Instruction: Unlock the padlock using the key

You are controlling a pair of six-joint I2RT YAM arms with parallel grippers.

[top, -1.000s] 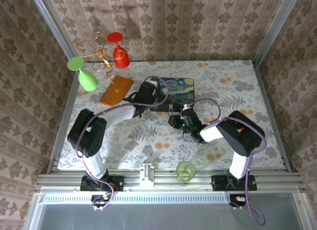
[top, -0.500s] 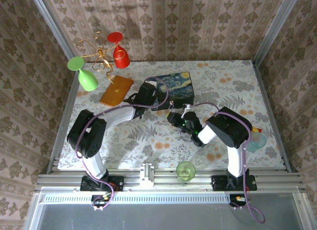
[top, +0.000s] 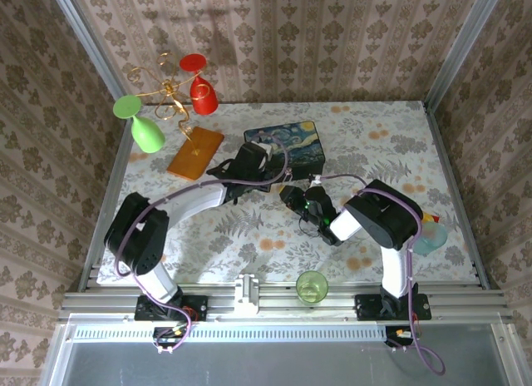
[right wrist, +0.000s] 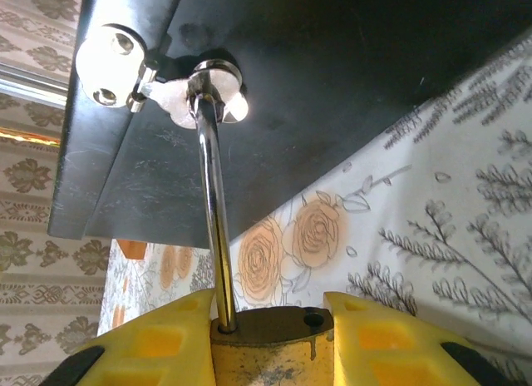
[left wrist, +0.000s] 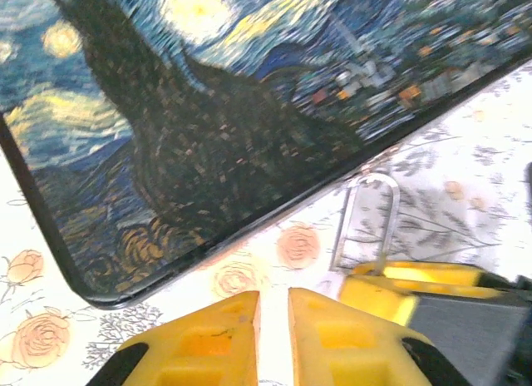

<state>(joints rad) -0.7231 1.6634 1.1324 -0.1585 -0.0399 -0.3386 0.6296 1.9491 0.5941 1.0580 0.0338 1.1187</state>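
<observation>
At the near rail: green cup point(top: 312, 286), standing alone.
Further in: right gripper point(right wrist: 268, 313), clamped on the brass body of the padlock point(right wrist: 270, 344). The shackle point(right wrist: 212, 211) runs up through the clasp point(right wrist: 218, 78) on the box point(left wrist: 208, 128).
Just beside it: left gripper point(left wrist: 273, 301), fingers nearly together; whether they pinch the key, I cannot tell.
Far left: orange slab point(top: 195, 153), green glass point(top: 148, 130), red glass point(top: 202, 93).
Hazards, as I judge them: a tug by the right arm would drag the box by its clasp; the crowded fingers may knock together; a thin key could slip or miss the keyhole.
</observation>
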